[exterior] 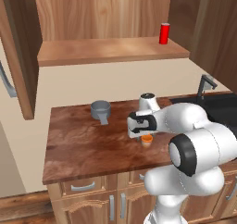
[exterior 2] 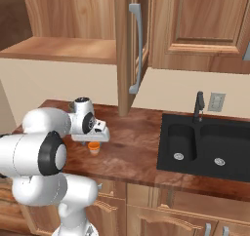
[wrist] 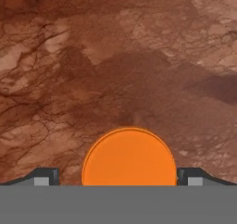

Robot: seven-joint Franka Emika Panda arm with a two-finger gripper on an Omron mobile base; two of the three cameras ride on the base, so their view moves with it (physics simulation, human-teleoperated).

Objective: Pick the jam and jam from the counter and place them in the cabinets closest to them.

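While the jaws point(wrist: 129, 177) hang wide open and empty over the orange-lidded jam point(wrist: 129, 156), a red jam point(exterior: 164, 34) stands on the cabinet shelf point(exterior: 111, 52).

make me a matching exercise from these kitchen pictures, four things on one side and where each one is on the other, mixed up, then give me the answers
Things:
1. orange jar
2. red can
3. grey pot
4. tool

Places:
A. on the open cabinet shelf
B. directly above the orange jar, jaws open on either side of it
C. on the counter under the robot's hand
D. on the counter near the back wall, left of the arm in the left base view

Pairs: 1-C, 2-A, 3-D, 4-B
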